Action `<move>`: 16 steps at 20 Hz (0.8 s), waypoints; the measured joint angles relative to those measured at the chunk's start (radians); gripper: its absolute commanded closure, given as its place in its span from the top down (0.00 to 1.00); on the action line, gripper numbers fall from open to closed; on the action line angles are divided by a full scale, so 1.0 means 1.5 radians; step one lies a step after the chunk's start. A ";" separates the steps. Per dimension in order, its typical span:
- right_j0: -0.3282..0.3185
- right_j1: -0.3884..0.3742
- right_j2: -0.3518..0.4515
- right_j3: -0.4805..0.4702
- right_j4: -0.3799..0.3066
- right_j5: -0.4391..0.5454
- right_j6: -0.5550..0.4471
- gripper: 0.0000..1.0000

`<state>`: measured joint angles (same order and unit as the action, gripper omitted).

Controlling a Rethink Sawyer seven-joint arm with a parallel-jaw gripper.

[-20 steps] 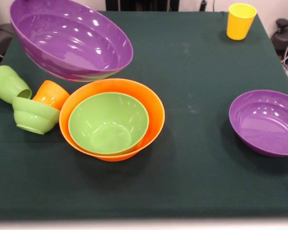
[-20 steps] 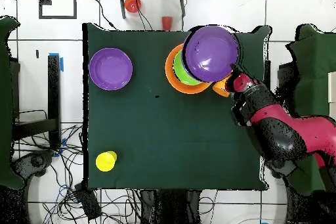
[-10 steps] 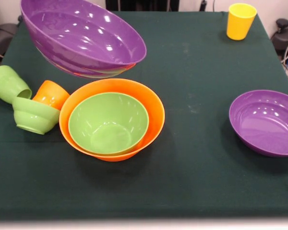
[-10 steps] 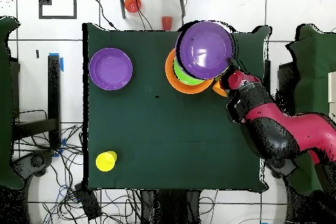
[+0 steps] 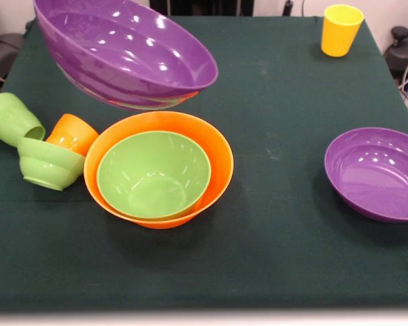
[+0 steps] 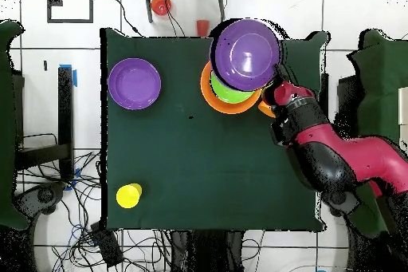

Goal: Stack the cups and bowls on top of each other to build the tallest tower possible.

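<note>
Purple bowl [image 5: 126, 54] hangs tilted at upper left; gripper [image 6: 279, 93] grip unclear; level it, centre over green bowl [image 5: 154, 175], lower gently.

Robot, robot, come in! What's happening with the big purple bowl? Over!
Gripper at purple bowl, grip unclear. Bowl tilted in the air above orange bowl holding green bowl. Nothing in the way.

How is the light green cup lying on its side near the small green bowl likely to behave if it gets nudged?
The light green cup lies on its side and is round and tapered, so it would probably roll in a curve, not straight. Its glossy plastic looks rigid and light, so a slight push likely shifts it. It seems to touch the small green bowl, which might block rolling that way.
</note>
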<state>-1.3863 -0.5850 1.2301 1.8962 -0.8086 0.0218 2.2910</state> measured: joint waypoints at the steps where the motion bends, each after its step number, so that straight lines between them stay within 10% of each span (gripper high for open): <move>1: 0.001 0.007 0.001 0.000 0.000 -0.007 0.000 0.00; 16: 0.012 0.054 -0.011 0.002 0.003 -0.049 0.000 0.00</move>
<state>-1.3689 -0.5037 1.2134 1.8987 -0.8037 -0.0513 2.2910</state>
